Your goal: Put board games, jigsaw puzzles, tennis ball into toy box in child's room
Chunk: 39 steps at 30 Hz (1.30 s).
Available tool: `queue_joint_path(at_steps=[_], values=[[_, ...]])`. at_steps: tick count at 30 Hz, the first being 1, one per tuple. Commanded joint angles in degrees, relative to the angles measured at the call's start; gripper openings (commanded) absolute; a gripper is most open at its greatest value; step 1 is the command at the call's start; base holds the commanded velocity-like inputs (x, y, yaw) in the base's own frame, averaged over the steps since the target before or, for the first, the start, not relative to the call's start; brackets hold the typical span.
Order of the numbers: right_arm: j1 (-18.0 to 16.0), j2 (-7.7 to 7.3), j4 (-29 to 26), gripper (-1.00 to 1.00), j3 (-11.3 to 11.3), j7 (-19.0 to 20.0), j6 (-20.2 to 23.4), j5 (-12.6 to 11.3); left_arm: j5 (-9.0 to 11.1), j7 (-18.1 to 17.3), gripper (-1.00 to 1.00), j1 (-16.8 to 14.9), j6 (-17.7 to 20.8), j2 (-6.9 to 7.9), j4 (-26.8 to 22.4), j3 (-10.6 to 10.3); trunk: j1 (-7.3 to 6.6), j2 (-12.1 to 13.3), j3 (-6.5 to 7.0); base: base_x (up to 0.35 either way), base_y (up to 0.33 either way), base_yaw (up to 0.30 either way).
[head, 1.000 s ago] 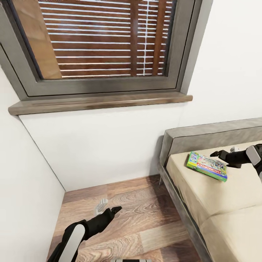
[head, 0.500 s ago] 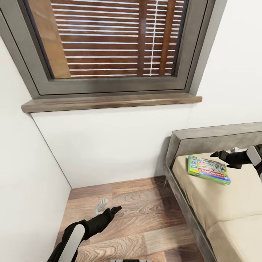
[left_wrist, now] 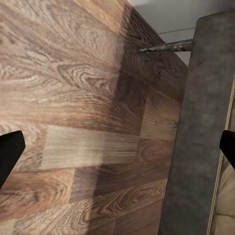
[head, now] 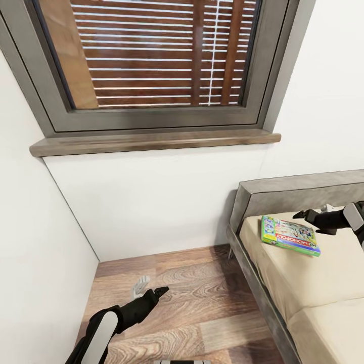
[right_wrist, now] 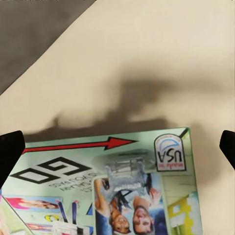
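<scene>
A Monopoly board game (head: 289, 235), a flat green printed box with a red band, lies on the beige mattress of the bed (head: 283, 275) near its headboard corner. My right gripper (head: 312, 212) hovers open just above the box's far right edge, holding nothing. In the right wrist view the board game (right_wrist: 112, 191) lies below the gripper (right_wrist: 117, 149), whose two black fingertips (right_wrist: 10, 152) stand far apart. My left gripper (head: 151, 286) hangs open and empty over the wood floor, left of the bed. Its fingertips (left_wrist: 9, 152) are also spread wide.
The grey bed frame (head: 296, 194) and its side rail (left_wrist: 200, 127) border the plank floor (head: 202, 303). A large window with slatted blinds (head: 151, 55) and a wooden sill (head: 151, 142) sits in the white wall ahead. Another white wall (head: 35, 263) closes the left side.
The camera turned a little a second ago, shifting the whole picture to the right. Since then nothing has moved; both grippers stay open in place.
</scene>
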Motion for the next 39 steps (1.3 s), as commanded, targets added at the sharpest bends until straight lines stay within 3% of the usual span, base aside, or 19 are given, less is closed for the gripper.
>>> queue_joint_path(at_steps=[1,14,39], values=[[-0.03,0.0,-0.04,1.0,-0.31,0.2,0.26,0.21,-0.06,-0.16,1.0,-0.02,0.24,-0.02,-0.02,0.07,-0.01,-0.02,-0.05,0.0,0.0,0.002],[0.1,-0.45,-0.04,1.0,-0.32,0.14,0.16,0.33,-0.05,-0.16,1.0,-0.02,0.24,-0.02,-0.02,0.07,-0.01,-0.02,-0.05,0.0,0.0,0.0],[1.25,-4.79,0.11,1.0,-0.23,0.34,0.49,0.2,-0.11,-0.07,1.0,-0.02,0.24,-0.1,-0.02,-0.01,-0.01,-0.02,-0.05,0.0,0.0,0.0]])
